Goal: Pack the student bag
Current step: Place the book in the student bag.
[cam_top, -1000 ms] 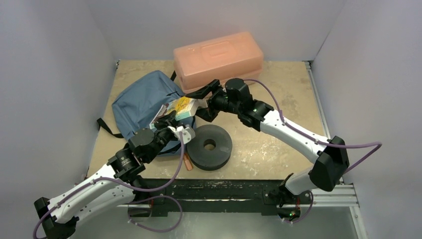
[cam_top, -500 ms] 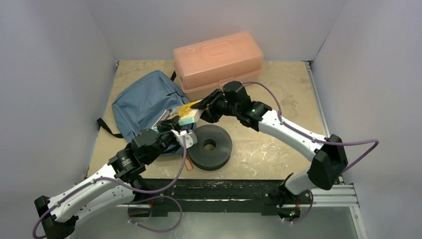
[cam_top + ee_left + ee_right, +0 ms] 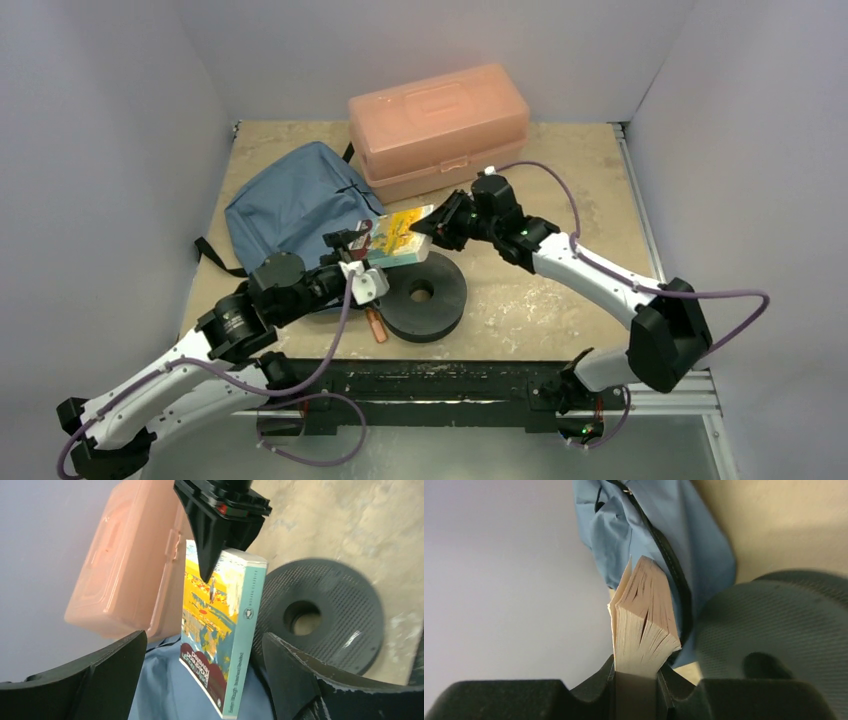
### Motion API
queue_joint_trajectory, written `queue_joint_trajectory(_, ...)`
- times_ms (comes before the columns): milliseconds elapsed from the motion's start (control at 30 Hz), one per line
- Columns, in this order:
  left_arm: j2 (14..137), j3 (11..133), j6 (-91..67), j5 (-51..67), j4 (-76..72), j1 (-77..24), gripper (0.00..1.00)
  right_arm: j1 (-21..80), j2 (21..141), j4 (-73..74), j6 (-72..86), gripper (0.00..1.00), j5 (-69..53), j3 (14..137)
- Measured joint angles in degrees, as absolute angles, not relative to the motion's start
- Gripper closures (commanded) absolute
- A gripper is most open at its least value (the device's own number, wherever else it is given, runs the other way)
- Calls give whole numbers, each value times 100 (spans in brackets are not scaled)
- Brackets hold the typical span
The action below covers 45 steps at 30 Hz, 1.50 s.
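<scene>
The right gripper [image 3: 430,229] clamps a paperback book [image 3: 215,625] at 4 o'clock of the student bag [image 3: 290,205]; the left gripper [image 3: 356,260] stands open, empty.

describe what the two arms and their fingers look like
Both match: the left arm and right arm have white shells on the long links, bulky black joints and black wrists. A thin purple cable loops loosely along each. The fingers are matte black, broad at the root and tapering to a wedge tip; the right arm's head shows a small red mark.
</scene>
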<state>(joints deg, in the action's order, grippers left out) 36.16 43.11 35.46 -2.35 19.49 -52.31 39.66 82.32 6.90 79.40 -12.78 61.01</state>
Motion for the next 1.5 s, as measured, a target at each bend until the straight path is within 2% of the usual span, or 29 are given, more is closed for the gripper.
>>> queue_joint_trajectory(133, 3721, 4943, 2700, -49, 2307, -5212, 15, 3730, 7572, 611, 6455, 100, -1295, 5647)
queue_joint_trajectory(300, 4180, 5640, 1326, -703, 2836, -5061, 15, 3695, 6261, 545, 4825, 100, -1205, 5094)
queue_joint_trajectory(400, 4731, 5789, 320, -1203, 3166, -4987, 18, 3708, 5452, 801, 4270, 100, -692, 4895)
queue_joint_trajectory(567, 6077, 5916, -1015, -1872, 3684, -4984, 23, 3704, 5085, 1409, 3712, 100, 508, 4921)
queue_joint_trajectory(733, 7446, 6320, -1651, -2252, 3911, -4982, 32, 3677, 5087, 2237, 3474, 100, 1428, 4950)
queue_joint_trajectory(967, 8683, 6696, -1905, -3155, 3898, -4982, 48, 3673, 4427, 2639, 3426, 100, 1767, 4947)
queue_joint_trajectory(1067, 8969, 6709, -1894, -3404, 3896, -4982, 53, 3673, 4202, 2663, 3430, 100, 1835, 4945)
queue_joint_trajectory(1167, 9214, 6742, -1890, -3594, 3889, -4982, 65, 3673, 4123, 2665, 3428, 100, 1848, 4945)
queue_joint_trajectory(1367, 9297, 6766, -1752, -3861, 4077, -4982, 83, 3673, 4235, 2781, 3422, 100, 1675, 4947)
queue_joint_trajectory(1500, 8967, 6772, -1345, -3924, 4329, -4912, 86, 3671, 4464, 2829, 3428, 100, 1225, 4950)
